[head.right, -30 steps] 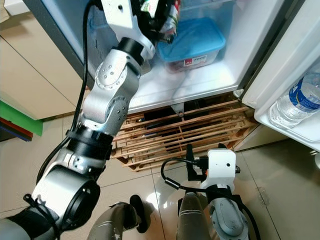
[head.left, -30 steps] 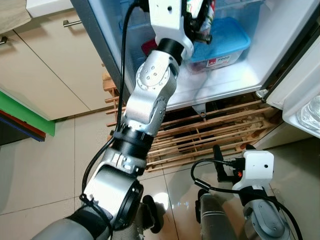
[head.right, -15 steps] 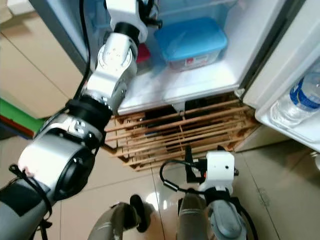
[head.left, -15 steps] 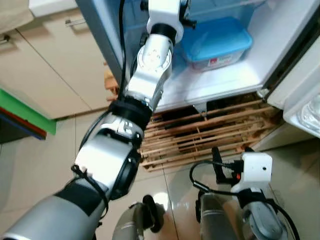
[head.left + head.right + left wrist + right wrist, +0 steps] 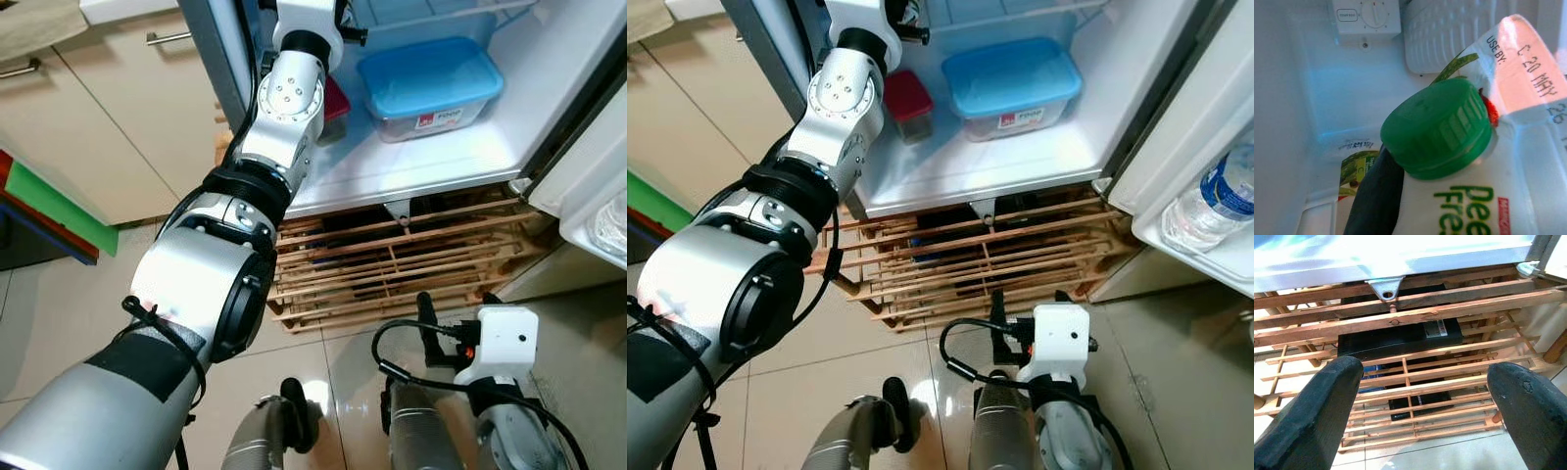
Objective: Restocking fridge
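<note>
My left arm (image 5: 284,98) reaches up into the open fridge, its wrist at the top edge of the eye views. In the left wrist view my left gripper (image 5: 1415,215) is shut on a white carton (image 5: 1518,147) with a green screw cap (image 5: 1437,129) and a printed use-by date; one black finger (image 5: 1369,196) presses against its side. Behind the carton are the fridge's back wall and a thermostat dial (image 5: 1374,12). My right gripper (image 5: 1425,396) hangs low and open, with nothing between its fingers, above the wooden pallet (image 5: 1415,313).
A blue-lidded box (image 5: 431,83) and a red-lidded tub (image 5: 333,98) stand on the fridge's bottom shelf (image 5: 421,162). A water bottle (image 5: 1215,206) sits in the door rack at right. Cabinets (image 5: 118,117) stand left. The fridge rests on the wooden pallet (image 5: 392,264).
My left arm has stretched deeper into the fridge, taking the carton and gripper past the top of the eye views. The red-lidded tub has come into sight. The right arm is unchanged.
</note>
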Tool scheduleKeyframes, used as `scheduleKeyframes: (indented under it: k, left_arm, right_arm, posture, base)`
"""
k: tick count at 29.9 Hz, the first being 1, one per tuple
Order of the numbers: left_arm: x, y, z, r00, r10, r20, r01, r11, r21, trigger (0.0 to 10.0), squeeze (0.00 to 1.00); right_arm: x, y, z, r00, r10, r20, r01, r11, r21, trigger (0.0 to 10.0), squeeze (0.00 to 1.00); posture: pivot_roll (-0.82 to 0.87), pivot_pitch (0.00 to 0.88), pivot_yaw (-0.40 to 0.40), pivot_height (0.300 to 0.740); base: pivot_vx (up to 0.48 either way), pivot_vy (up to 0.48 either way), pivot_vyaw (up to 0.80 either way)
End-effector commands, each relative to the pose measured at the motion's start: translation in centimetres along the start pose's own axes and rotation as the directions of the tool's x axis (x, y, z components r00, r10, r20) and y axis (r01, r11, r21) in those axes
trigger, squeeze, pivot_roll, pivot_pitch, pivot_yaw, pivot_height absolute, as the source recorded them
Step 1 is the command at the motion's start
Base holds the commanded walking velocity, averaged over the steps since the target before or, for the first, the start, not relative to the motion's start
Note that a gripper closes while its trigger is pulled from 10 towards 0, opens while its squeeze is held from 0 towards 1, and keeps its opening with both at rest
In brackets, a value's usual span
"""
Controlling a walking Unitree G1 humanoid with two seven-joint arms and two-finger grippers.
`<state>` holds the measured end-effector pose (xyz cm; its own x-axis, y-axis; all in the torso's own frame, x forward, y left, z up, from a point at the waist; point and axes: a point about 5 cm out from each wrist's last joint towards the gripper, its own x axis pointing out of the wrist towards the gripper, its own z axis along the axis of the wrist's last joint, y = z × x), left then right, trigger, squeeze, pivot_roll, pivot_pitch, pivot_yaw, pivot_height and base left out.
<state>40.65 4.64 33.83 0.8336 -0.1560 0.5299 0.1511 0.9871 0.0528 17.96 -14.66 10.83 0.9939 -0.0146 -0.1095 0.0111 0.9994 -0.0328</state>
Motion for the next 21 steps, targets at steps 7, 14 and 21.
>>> scheduleKeyframes:
  k: [7,14,21]
  left_arm:
    - [0.3,2.2,-0.3,0.994,0.097,-0.053,-0.096,0.995,0.009,0.0,0.0]
    - [0.5,2.9,-0.4,0.985,0.139,-0.097,-0.139,0.99,0.009,10.0,0.0]
    - [0.7,3.6,-0.3,0.976,0.17,-0.133,-0.181,0.981,-0.067,10.0,1.0]
  right_arm:
    - [-0.8,0.3,0.1,1.0,-0.013,-0.009,0.013,1.0,0.013,10.0,0.0]
    - [-1.2,0.1,0.0,1.0,-0.026,-0.016,0.027,1.0,0.012,10.0,0.0]
    - [-1.5,0.0,0.0,0.999,-0.033,-0.018,0.034,0.999,0.007,10.0,0.0]
  posture:
    - [-0.43,0.297,0.174,0.74]
    - [-0.45,0.302,0.178,0.74]
    - [-0.46,0.296,0.18,0.74]
  base:
    - [0.0,0.0,0.0]
    - [0.0,0.0,0.0]
    - [0.0,0.0,0.0]
